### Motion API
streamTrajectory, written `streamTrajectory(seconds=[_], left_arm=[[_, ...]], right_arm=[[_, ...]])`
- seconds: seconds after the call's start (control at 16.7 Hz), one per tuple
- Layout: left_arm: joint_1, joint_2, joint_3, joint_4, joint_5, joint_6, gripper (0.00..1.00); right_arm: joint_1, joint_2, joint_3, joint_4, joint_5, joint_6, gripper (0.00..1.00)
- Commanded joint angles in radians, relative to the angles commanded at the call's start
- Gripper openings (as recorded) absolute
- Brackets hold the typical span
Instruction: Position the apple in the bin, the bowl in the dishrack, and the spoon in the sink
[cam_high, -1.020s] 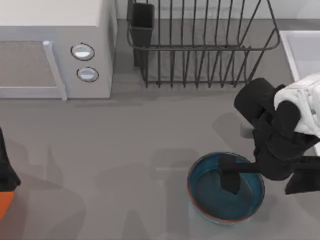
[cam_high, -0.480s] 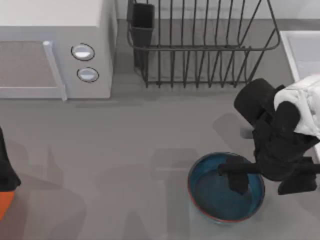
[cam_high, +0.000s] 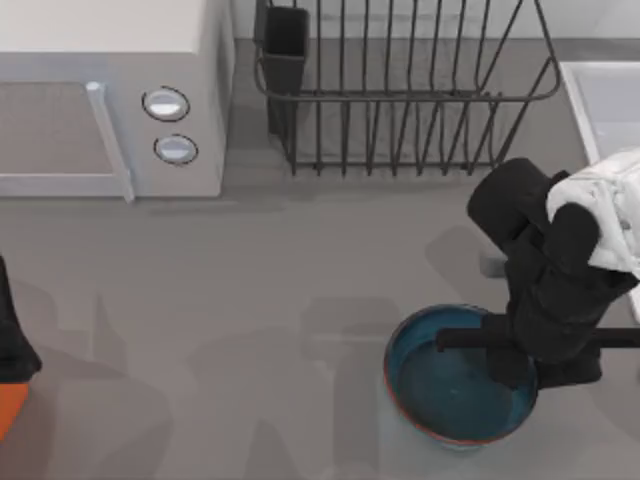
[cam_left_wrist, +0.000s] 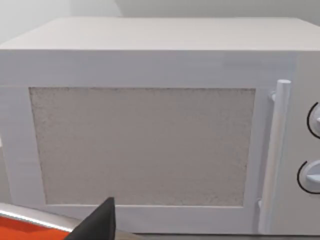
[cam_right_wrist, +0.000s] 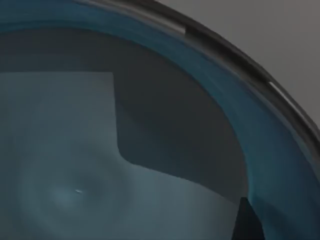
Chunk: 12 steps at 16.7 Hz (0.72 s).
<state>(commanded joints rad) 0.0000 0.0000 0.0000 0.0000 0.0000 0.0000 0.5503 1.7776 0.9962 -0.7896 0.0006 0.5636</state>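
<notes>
The teal-blue bowl (cam_high: 450, 385) with its reddish-brown rim stands on the grey table near the front right. My right gripper (cam_high: 540, 372) straddles the bowl's right rim, one finger inside and one outside, shut on it. The right wrist view looks close into the bowl's glossy inside (cam_right_wrist: 100, 150), with one dark fingertip (cam_right_wrist: 247, 220) at the wall. The dishrack (cam_high: 400, 100) of dark wire bars stands at the back, its cutlery cup (cam_high: 287, 40) at the left corner. The pale sink (cam_high: 600, 100) lies at the back right. The apple and the spoon are out of view.
A white microwave (cam_high: 110, 100) with two round knobs fills the back left and faces the left wrist camera (cam_left_wrist: 150, 145). My left arm (cam_high: 10, 340) is parked at the left edge above an orange object (cam_high: 8, 410) that I cannot identify.
The right gripper's fingers have drawn together from a wide spread onto the bowl's right rim. The bowl has slid slightly to the right. The left arm has not moved.
</notes>
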Motion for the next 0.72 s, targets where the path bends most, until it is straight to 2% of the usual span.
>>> streamTrajectory(seconds=[0.54,0.72], left_arm=[[0.0,0.0,0.0,0.0,0.0,0.0,1.0],[0.0,0.0,0.0,0.0,0.0,0.0,1.0]], right_arm=[[0.0,-0.003,0.004,-0.004,0.0,0.0,0.0],[0.0,-0.023,0.063,-0.076,0.0,0.002,0.0]])
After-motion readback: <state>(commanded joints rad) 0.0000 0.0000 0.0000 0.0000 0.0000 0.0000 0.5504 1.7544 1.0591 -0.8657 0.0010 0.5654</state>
